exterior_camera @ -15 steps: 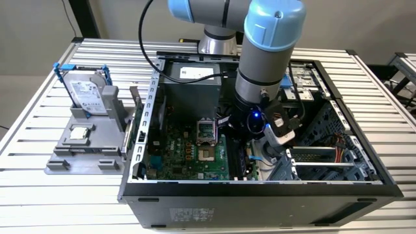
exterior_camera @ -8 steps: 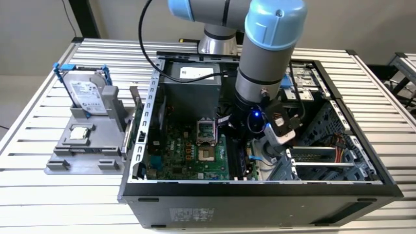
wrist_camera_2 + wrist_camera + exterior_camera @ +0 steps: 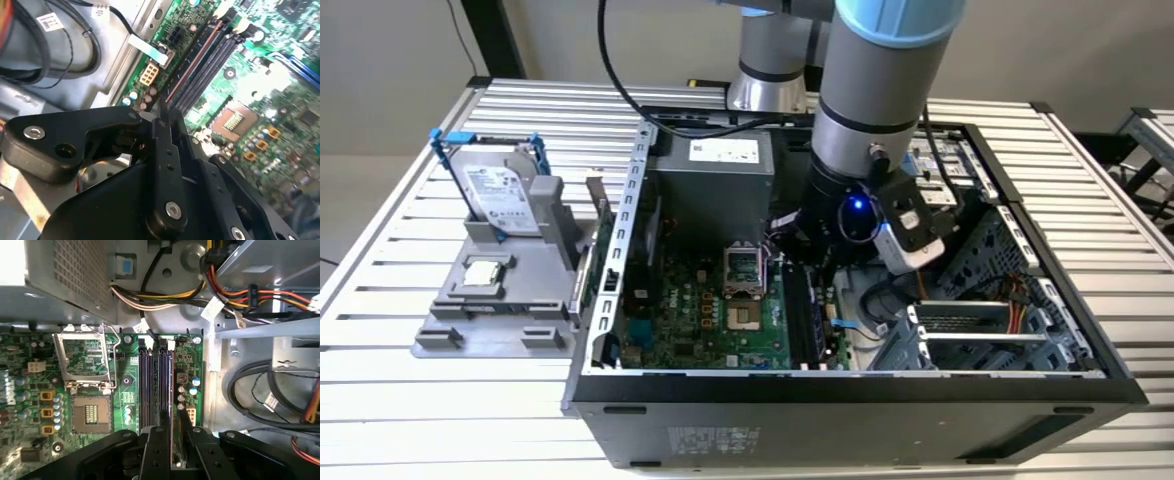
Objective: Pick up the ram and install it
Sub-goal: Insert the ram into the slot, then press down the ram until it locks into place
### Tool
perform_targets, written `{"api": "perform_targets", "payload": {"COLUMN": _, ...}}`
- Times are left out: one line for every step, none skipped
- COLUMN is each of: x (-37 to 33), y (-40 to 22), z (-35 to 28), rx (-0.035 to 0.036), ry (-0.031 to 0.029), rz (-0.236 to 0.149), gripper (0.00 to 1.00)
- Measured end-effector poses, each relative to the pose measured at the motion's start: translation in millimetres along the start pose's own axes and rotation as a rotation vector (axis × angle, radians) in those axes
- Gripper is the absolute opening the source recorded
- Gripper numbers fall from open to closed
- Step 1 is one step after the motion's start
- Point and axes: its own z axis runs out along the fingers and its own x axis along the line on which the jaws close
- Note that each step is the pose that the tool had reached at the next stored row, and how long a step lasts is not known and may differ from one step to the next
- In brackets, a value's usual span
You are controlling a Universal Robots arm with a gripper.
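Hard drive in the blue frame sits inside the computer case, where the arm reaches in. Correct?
No. The hard drive stands on the gray holder outside the computer case, at the exterior view's left; the arm does reach in.

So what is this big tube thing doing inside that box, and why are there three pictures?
The tube is a robot arm. The box is an open computer case standing on a metal table.

One camera off to the side took the exterior view. The other two ride on the arm's wrist, so they look down into the case at the green board.

The arm's black gripper is right at the ram, a thin stick standing on edge in a long slot on that board. It is not squeezing it.

On a grey stand beside the case sit a hard drive and a small square chip.
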Motion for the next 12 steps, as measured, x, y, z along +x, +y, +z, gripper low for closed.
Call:
{"api": "perform_targets", "payload": {"x": 0.0, "y": 0.0, "z": 0.1, "rx": -0.0003, "ry": -0.0001, "rz": 0.000, "gripper": 1.00}}
{"api": "perform_targets", "payload": {"x": 0.0, "y": 0.0, "z": 0.0, "rx": -0.0002, "ry": 0.0000, "rz": 0.000, "gripper": 1.00}}
{"api": "perform_targets", "payload": {"x": 0.0, "y": 0.0, "z": 0.0, "rx": 0.0000, "ry": 0.0000, "rz": 0.000, "gripper": 0.00}}
{"api": "perform_targets", "payload": {"x": 0.0, "y": 0.0, "z": 0.0, "rx": 0.0002, "ry": 0.0000, "rz": 0.000, "gripper": 0.00}}
{"api": "perform_targets", "payload": {"x": 0.0, "y": 0.0, "z": 0.0, "rx": 0.0004, "ry": 0.0000, "rz": 0.000, "gripper": 0.00}}
{"api": "perform_targets", "payload": {"x": 0.0, "y": 0.0, "z": 0.0, "rx": 0.0006, "ry": 0.0000, "rz": 0.000, "gripper": 0.00}}
{"api": "perform_targets", "payload": {"x": 0.0, "y": 0.0, "z": -0.1, "rx": 0.0008, "ry": 0.0000, "rz": 0.000, "gripper": 0.00}}
{"api": "perform_targets", "payload": {"x": 0.0, "y": 0.0, "z": 0.0, "rx": 0.0008, "ry": 0.0000, "rz": 0.000, "gripper": 0.00}}
{"api": "perform_targets", "payload": {"x": 0.0, "y": 0.0, "z": 0.0, "rx": 0.0009, "ry": 0.0000, "rz": 0.000, "gripper": 0.00}}
{"api": "perform_targets", "payload": {"x": 0.0, "y": 0.0, "z": -0.1, "rx": 0.0011, "ry": 0.0000, "rz": 0.000, "gripper": 0.00}}
{"api": "perform_targets", "payload": {"x": 0.1, "y": 0.0, "z": 0.0, "rx": 0.0012, "ry": 0.0000, "rz": 0.000, "gripper": 0.00}}
{"api": "perform_targets", "payload": {"x": 0.1, "y": 0.0, "z": 0.0, "rx": 0.0013, "ry": -0.0001, "rz": 0.000, "gripper": 0.00}}
